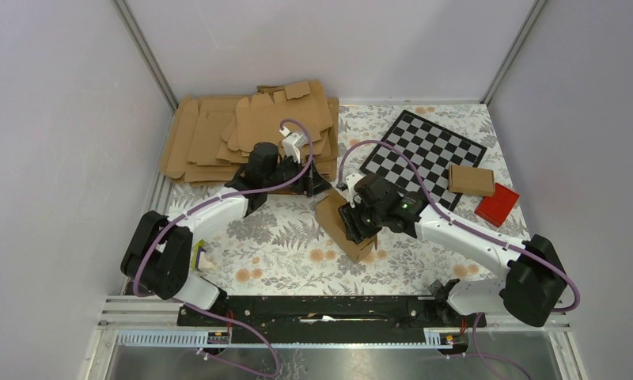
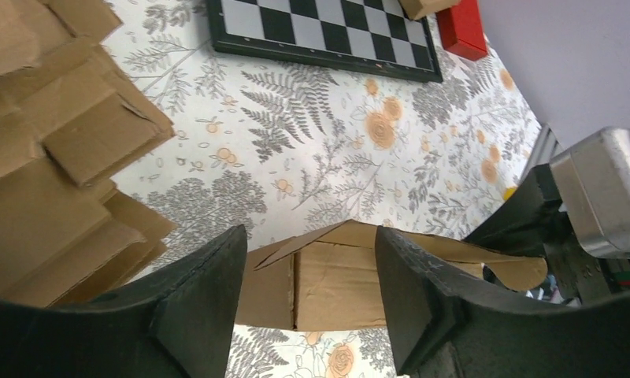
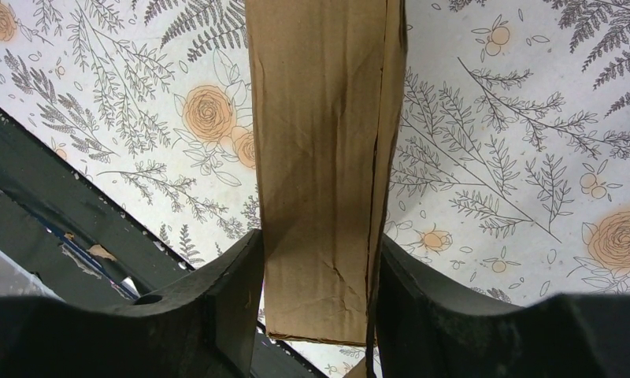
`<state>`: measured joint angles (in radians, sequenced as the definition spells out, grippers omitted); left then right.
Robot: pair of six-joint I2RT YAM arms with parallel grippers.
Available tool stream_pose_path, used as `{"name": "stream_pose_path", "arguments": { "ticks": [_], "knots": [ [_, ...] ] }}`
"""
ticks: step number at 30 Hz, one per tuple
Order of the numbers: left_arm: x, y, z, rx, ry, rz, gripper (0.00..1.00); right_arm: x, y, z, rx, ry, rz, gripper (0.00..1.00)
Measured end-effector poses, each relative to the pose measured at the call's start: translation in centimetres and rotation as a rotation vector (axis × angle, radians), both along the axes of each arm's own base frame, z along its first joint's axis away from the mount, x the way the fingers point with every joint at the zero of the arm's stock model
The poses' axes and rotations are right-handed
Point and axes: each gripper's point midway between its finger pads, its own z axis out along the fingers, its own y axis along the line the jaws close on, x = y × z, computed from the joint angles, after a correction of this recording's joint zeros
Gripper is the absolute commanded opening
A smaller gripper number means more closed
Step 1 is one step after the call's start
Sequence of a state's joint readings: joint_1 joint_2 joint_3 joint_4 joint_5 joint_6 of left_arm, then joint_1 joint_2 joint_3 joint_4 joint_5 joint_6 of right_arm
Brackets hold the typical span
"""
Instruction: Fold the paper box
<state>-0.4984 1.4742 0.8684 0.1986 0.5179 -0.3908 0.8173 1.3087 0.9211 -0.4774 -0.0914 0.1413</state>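
Note:
The paper box is a partly folded brown carton held slantwise above the floral cloth at the centre. My right gripper is shut on it. In the right wrist view both fingers press the box's long sides, my right gripper near its end. My left gripper is open just beyond the box's far end. In the left wrist view it is empty, and the box with a raised flap shows between and past the fingers.
A thick stack of brown card sheets lies at the back left, close behind my left gripper. A checkerboard lies at the back right, with a closed brown carton and a red block beside it. Walls enclose three sides.

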Motion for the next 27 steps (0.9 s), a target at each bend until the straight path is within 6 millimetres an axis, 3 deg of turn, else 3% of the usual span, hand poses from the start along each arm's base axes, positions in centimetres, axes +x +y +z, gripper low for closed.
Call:
{"name": "stream_pose_path", "arguments": {
  "ticks": [6, 11, 15, 20, 27],
  "knots": [
    [-0.7, -0.6, -0.6, -0.017, 0.025, -0.059, 0.52, -0.1, 0.0, 0.0, -0.002, 0.004, 0.008, 0.52],
    [-0.9, -0.6, -0.9, -0.009, 0.038, -0.062, 0.3, -0.1, 0.0, 0.0, -0.001, 0.004, 0.009, 0.52],
    [-1.8, -0.7, -1.9, 0.031, 0.066, -0.075, 0.23, -0.2, 0.0, 0.0, -0.001, 0.004, 0.01, 0.52],
    [-3.2, -1.7, -2.7, 0.117, 0.064, -0.098, 0.04, -0.3, -0.1, -0.2, -0.008, 0.012, 0.01, 0.52],
    [-3.0, -1.5, -3.3, 0.19, 0.048, -0.067, 0.0, -0.3, -0.3, -0.4, -0.017, 0.018, 0.008, 0.52]
  ]
}}
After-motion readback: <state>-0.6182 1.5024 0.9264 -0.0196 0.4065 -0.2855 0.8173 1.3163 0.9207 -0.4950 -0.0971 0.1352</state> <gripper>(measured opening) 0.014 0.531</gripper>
